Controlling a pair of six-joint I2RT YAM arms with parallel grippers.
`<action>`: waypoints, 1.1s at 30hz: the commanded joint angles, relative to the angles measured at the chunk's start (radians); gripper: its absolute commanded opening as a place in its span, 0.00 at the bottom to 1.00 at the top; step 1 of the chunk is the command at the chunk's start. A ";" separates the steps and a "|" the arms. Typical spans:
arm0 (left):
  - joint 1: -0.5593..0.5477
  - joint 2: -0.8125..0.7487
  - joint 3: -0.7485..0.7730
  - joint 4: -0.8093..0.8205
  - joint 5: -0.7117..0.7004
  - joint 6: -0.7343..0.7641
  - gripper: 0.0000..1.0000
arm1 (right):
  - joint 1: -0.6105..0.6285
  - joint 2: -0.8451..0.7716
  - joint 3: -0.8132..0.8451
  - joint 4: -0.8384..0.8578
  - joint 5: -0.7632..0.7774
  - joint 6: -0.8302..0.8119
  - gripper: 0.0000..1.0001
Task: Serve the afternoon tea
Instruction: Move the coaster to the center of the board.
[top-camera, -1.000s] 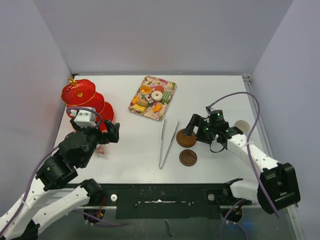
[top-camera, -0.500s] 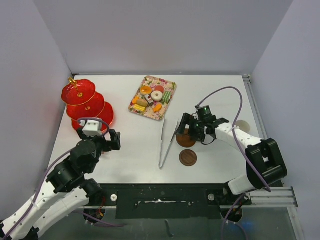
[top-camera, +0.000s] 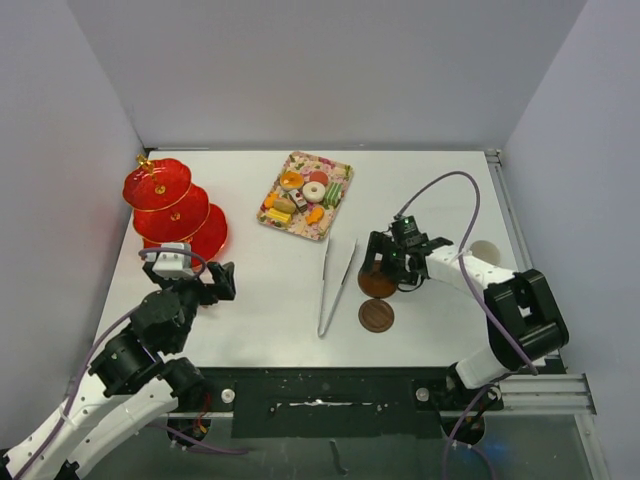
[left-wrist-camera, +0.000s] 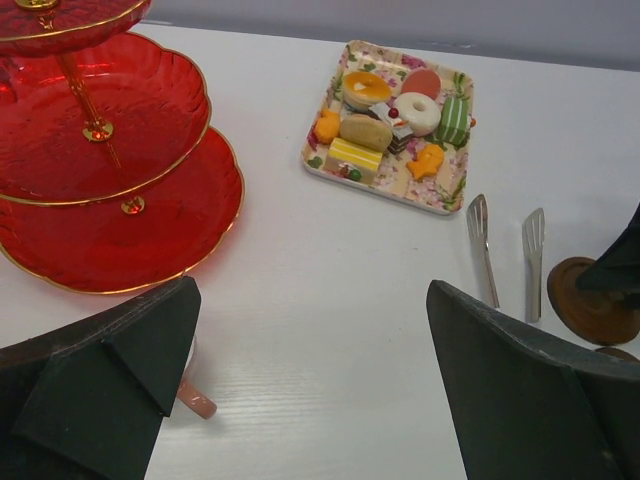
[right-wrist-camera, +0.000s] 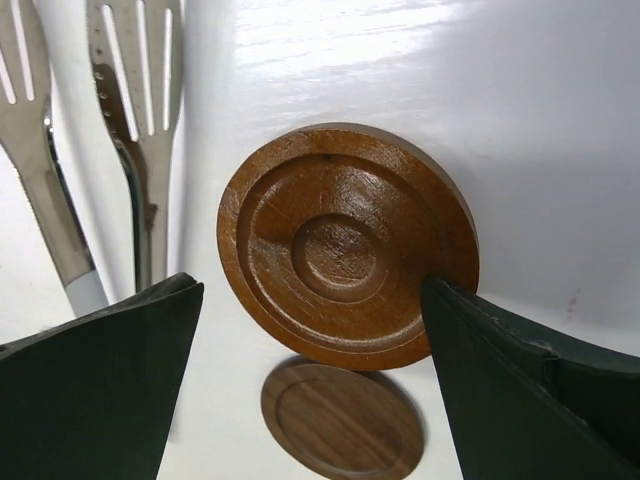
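Note:
The red three-tier stand (top-camera: 170, 205) (left-wrist-camera: 110, 150) with gold trim stands at the back left. A flowered tray of small cakes and sweets (top-camera: 306, 195) (left-wrist-camera: 395, 125) lies at mid-back. Two brown saucers lie right of centre. My right gripper (top-camera: 385, 264) (right-wrist-camera: 312, 285) is open around the upper saucer (top-camera: 378, 284) (right-wrist-camera: 347, 245), which looks tilted; one finger (right-wrist-camera: 500, 370) touches its rim. The other saucer (top-camera: 376, 315) (right-wrist-camera: 340, 420) lies flat nearer me. My left gripper (top-camera: 215, 281) (left-wrist-camera: 312, 290) is open and empty. Only a pink cup handle (left-wrist-camera: 195, 400) shows by its left finger.
Metal tongs (top-camera: 335, 285) (left-wrist-camera: 505, 255) (right-wrist-camera: 100, 130) lie just left of the saucers. A pale cup (top-camera: 484, 251) stands near the right edge behind the right arm. Grey walls close the table on three sides; the black base rail runs along the near edge.
My left gripper has drawn back toward the near edge, away from the stand, and now covers the pink cup from above. My right arm has folded inward, its gripper staying over the upper saucer.

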 joint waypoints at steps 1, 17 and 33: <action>-0.004 0.016 -0.003 0.075 -0.023 0.011 0.98 | -0.022 -0.061 -0.106 -0.058 0.130 0.027 0.98; -0.001 0.069 -0.001 0.081 0.005 0.027 0.97 | -0.062 -0.429 -0.162 -0.265 0.365 0.238 0.98; 0.003 0.039 -0.007 0.077 -0.037 0.028 0.97 | -0.094 -0.090 0.099 -0.089 0.026 -0.019 0.98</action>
